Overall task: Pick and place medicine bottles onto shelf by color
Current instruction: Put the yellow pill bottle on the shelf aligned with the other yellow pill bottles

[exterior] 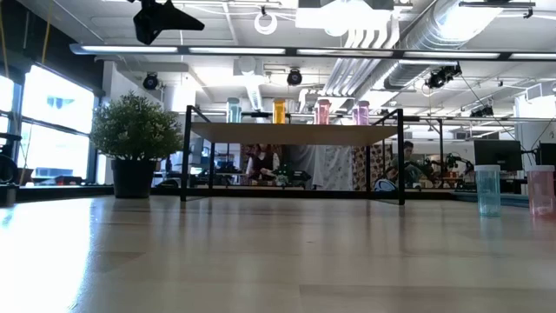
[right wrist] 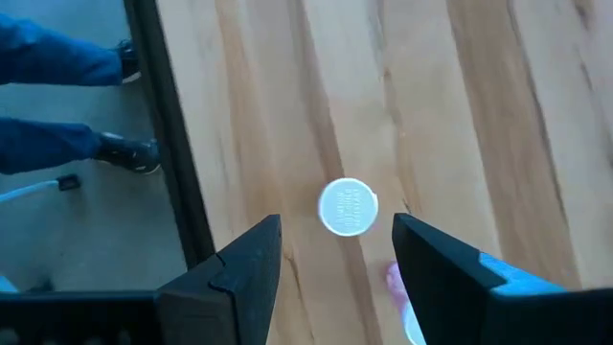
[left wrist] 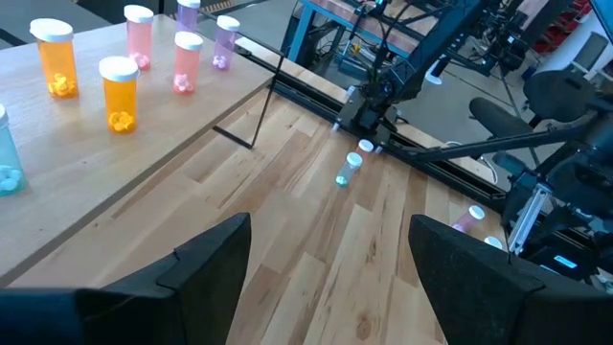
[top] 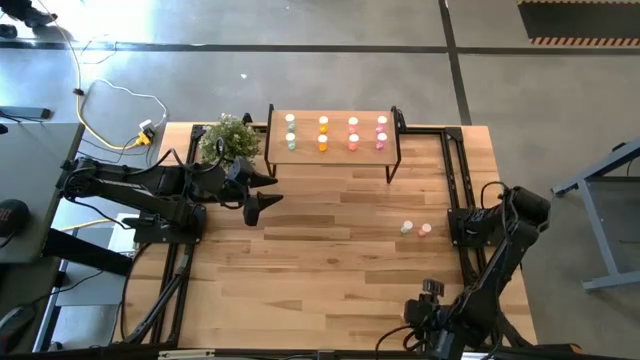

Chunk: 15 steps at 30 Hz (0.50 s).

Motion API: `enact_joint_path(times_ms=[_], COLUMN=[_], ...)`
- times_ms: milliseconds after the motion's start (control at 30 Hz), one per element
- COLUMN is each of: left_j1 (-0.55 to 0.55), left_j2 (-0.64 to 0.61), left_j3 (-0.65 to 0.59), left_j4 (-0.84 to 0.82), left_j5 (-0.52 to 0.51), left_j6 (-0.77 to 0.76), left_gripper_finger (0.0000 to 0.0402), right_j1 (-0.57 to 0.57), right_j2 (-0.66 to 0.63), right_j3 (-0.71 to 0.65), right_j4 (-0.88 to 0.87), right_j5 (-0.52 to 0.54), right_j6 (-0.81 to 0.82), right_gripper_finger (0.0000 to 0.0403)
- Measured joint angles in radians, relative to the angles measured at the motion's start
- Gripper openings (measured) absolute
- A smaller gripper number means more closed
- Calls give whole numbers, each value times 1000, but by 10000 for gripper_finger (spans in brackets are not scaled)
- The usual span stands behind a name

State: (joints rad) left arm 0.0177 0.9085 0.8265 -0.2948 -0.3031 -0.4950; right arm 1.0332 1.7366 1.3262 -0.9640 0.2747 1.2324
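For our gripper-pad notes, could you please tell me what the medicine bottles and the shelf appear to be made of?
Medicine bottles: probably translucent tinted plastic, since the contents show through; the caps look matte white plastic. Shelf: a light wood board with visible grain, smooth finish, on thin black legs, likely painted metal.

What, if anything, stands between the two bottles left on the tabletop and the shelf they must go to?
Nothing visible does. The green bottle and pink bottle stand on bare wood, with open tabletop up to the shelf. The plant sits off the shelf's other end, and the left gripper hangs well aside.
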Motion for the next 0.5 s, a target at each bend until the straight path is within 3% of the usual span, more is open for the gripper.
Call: enact_joint_path(times_ms=[267,500], left_j1=[0,0], left_j2=[0,0], left_j3=[0,0], left_j4=[0,0], left_j5=[0,0], left_j6=[0,-9], left_gripper_finger=[275,275], right_j1=[1,1], right_j2=[-96,-349], right_j3=[-23,-339], right_j4=[-70,176], right_j5=[107,85], right_j6=[55,151], right_gripper_finger=[193,193])
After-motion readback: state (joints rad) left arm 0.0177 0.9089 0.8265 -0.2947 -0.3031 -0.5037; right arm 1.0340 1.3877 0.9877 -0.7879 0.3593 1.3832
